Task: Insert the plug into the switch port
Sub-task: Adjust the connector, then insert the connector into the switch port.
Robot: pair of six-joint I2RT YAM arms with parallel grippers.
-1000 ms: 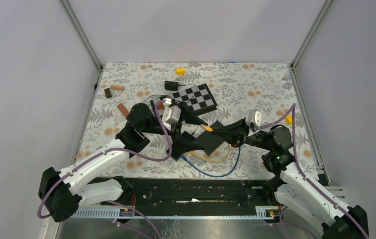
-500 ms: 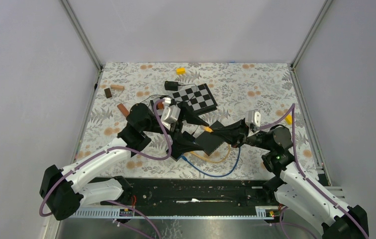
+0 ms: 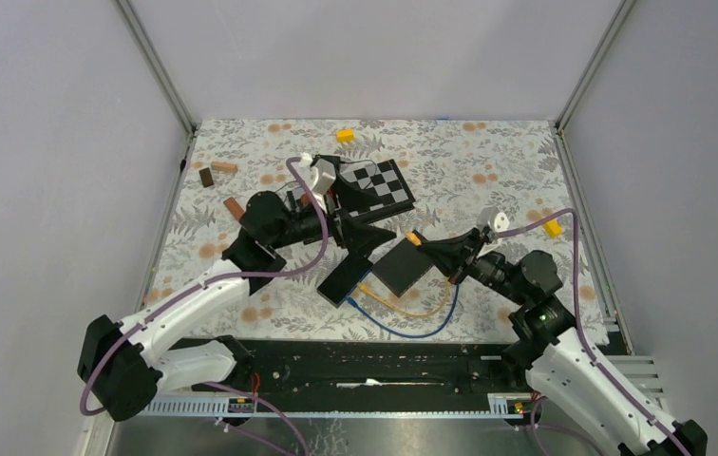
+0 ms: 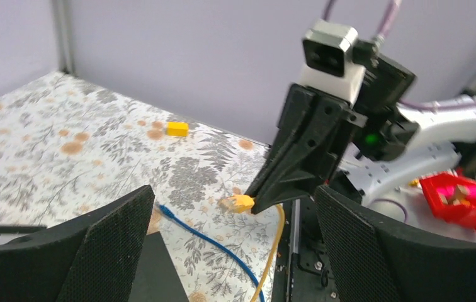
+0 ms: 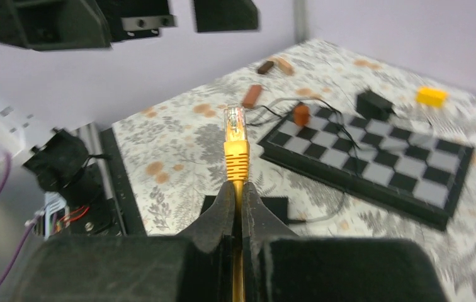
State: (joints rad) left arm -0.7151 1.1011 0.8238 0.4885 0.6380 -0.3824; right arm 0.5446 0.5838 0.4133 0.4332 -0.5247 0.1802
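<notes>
Right pincer (image 5: pixel 235 189) is pressed tight on the yellow cable (image 4: pixel 281 229) just behind the plug (image 5: pixel 235 135); left pincer (image 4: pixel 232 192) is spread wide with nothing in it.

Biggest first: the flowery table (image 3: pixel 488 171), then a checkerboard (image 3: pixel 374 185) toward the back, then a black square lying flat in the middle between the two arms, with the left pincer hanging near its left side and the smaller black switch box to its left. A blue cable (image 3: pixel 426 328) and the yellow one loop on the table in front of the square. The plug is up off the table, tip aimed at the left arm, near the square's far corner from overhead. Can't see the ports, so no idea how it lines up. One small yellow block (image 3: pixel 345 135) sits at the back, another (image 3: pixel 552 228) by the right edge.
</notes>
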